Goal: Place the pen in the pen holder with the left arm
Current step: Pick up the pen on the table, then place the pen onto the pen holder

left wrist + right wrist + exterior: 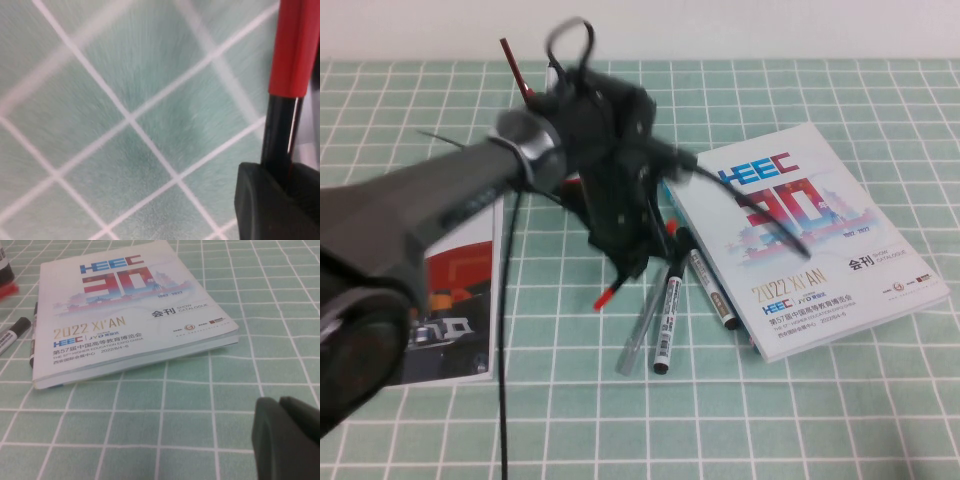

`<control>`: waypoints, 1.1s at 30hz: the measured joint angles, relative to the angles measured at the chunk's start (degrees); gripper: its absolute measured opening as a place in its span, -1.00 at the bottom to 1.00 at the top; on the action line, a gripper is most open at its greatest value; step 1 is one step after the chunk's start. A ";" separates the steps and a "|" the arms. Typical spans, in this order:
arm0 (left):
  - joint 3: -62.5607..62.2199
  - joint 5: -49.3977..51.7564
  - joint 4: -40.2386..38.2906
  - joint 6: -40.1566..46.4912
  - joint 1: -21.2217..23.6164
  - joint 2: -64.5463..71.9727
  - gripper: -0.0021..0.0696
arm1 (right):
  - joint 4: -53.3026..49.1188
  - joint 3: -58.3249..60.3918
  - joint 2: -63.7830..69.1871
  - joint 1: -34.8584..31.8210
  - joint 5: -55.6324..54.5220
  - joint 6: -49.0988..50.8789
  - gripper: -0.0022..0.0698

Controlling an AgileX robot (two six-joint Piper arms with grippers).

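My left gripper hangs over the middle of the green grid mat, shut on the pen. The pen's red end pokes out below the fingers, just above the mat. In the left wrist view the black barrel rises out of the gripper to its red part. The pen holder is hidden behind the left arm; a thin dark-red stick pen stands up behind it. My right gripper is shut and empty, low over the mat in front of the booklet, outside the high view.
A white HEEC booklet lies right of the left gripper and also shows in the right wrist view. Two black-capped white markers and a grey pen lie below the gripper. A magazine lies at the left.
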 joint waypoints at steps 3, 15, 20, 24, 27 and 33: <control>1.61 -4.75 0.01 0.49 0.00 -5.86 -0.78 | 0.00 0.00 0.00 0.00 0.00 0.00 -1.00; 28.85 -50.56 0.01 0.53 2.83 -29.18 -0.78 | 0.00 0.00 0.00 0.00 0.00 0.00 -1.00; 39.44 -75.28 0.01 -2.49 6.94 -30.54 -0.78 | 0.00 0.00 0.00 0.00 0.00 0.00 -1.00; 42.95 -88.17 0.01 -3.63 9.93 -28.64 -0.78 | 0.00 0.00 0.00 0.00 0.00 0.00 -1.00; 43.24 -95.20 0.01 -5.55 12.36 -25.66 -0.78 | 0.00 0.00 0.00 0.00 0.00 0.00 -1.00; 43.24 -106.44 0.01 -13.37 16.07 -18.80 -0.78 | 0.00 0.00 0.00 0.00 0.00 0.00 -1.00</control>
